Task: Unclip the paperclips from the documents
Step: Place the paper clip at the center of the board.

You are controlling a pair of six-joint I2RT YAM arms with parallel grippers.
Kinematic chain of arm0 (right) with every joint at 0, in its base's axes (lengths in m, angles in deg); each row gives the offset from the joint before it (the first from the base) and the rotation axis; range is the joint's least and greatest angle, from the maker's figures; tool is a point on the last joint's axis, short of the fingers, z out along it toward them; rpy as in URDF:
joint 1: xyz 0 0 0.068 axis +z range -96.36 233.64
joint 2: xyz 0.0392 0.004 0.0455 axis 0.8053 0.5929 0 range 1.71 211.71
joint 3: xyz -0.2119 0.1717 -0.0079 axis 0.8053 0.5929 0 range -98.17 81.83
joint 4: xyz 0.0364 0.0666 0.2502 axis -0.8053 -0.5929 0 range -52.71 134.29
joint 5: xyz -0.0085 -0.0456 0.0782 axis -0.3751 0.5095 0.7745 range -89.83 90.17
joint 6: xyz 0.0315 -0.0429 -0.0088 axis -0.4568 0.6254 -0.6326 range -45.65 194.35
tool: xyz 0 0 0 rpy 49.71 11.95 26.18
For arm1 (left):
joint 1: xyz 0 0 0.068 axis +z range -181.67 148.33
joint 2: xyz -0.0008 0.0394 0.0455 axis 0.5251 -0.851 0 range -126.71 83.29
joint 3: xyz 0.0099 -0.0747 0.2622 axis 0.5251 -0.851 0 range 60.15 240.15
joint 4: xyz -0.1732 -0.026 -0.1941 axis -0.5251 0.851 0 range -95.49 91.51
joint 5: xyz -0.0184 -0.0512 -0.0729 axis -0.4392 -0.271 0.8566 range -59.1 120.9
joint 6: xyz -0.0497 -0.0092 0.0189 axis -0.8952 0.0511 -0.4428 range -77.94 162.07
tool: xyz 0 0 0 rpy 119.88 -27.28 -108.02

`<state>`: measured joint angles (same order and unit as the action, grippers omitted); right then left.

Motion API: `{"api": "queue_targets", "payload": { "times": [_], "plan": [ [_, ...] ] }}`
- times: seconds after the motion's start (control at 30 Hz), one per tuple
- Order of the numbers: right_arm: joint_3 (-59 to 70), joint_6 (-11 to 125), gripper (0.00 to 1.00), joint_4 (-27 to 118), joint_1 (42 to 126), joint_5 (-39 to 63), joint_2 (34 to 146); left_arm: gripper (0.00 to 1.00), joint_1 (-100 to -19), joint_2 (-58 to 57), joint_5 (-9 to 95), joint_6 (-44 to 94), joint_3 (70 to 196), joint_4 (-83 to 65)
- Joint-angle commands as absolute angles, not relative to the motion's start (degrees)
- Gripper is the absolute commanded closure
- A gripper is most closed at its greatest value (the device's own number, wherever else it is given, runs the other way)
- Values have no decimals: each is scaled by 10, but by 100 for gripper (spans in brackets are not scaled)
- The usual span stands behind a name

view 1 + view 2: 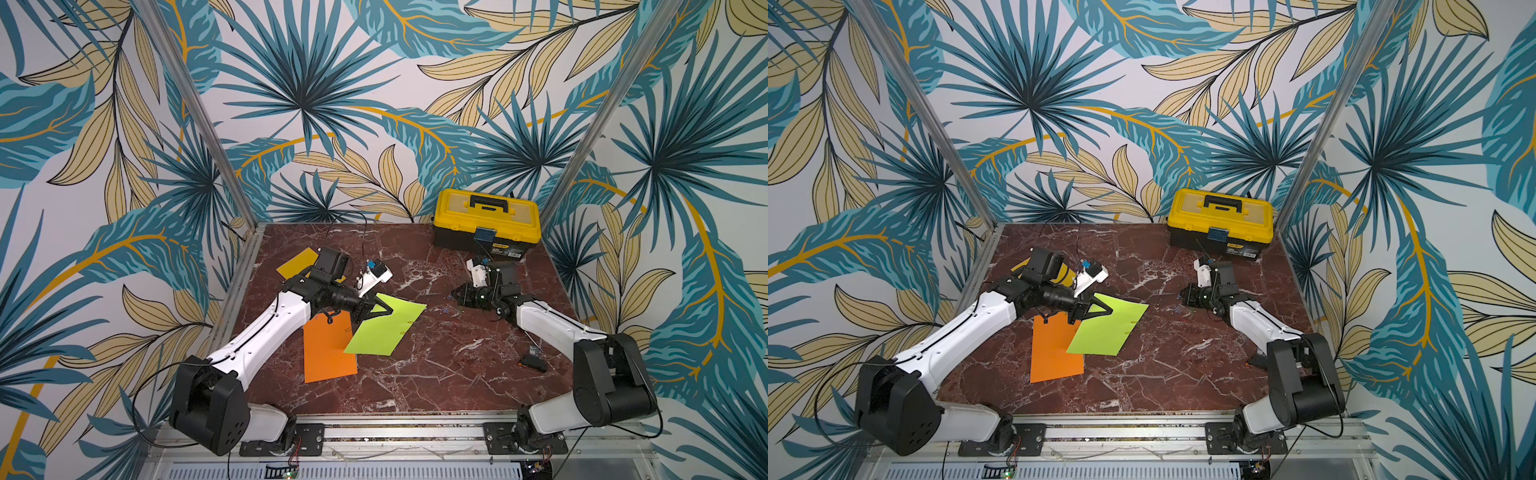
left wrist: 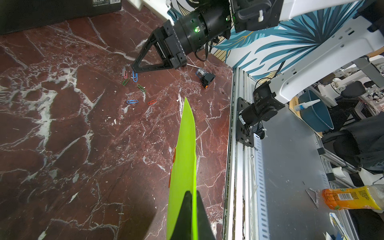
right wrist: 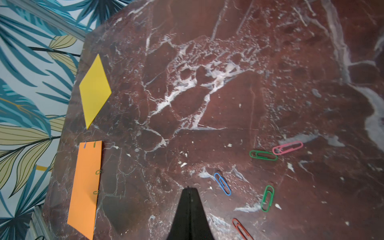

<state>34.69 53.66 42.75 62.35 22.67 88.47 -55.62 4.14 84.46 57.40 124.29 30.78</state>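
Top view: left jaws pinch lime green sheet (image 1: pixel 386 332); right jaws shut on a blue paperclip, by loose paperclips (image 1: pixel 444 309).
Left wrist: orange clips (image 2: pixel 174 155) on its edge.
Right wrist: orange sheet (image 3: pixel 85 187) clipped too.
Risk: thin sheet slips or tears if a clip gets yanked.

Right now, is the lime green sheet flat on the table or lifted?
Lifted at the gripped end: the left gripper is shut on the lime green sheet, holding it clear of the table there.
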Motion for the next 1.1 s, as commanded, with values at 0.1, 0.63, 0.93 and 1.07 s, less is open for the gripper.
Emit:
{"api": "queue_targets", "payload": {
  "times": [0.1, 0.63, 0.93, 1.07],
  "plan": [
    [354, 507, 99, 429, 616, 200, 923, 100, -555, 54, 834, 570, 1262, 313],
    [350, 489, 98, 427, 613, 189, 964, 100, -555, 60, 829, 568, 1262, 313],
    [346, 496, 94, 406, 612, 175, 966, 100, -554, 61, 828, 568, 1261, 313],
    [341, 497, 92, 400, 612, 174, 970, 100, -555, 62, 828, 568, 1261, 313]
  ]
}}
